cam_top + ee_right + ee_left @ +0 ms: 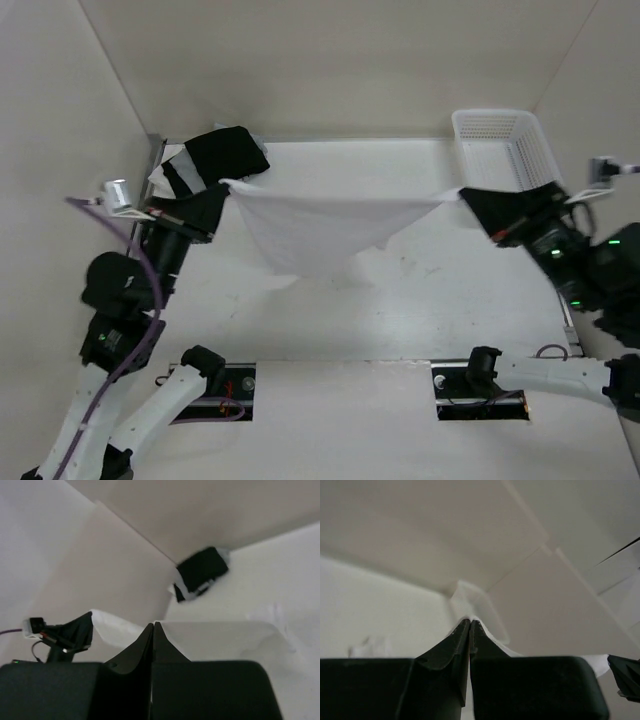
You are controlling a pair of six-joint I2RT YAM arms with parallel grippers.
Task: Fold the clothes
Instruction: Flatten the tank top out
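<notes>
Clamped on the clothes (320, 232) at opposite upper corners.
Spanning straight from left gripper (224, 185) to right gripper (462, 193), both pinched tight on fabric; sagging midway, equally near either.

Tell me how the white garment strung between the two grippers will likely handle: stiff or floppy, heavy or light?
Probably floppy: the garment sags between the left gripper and right gripper, its lower edge hanging in loose folds. Likely light: two small corner pinches hold it up.
</notes>
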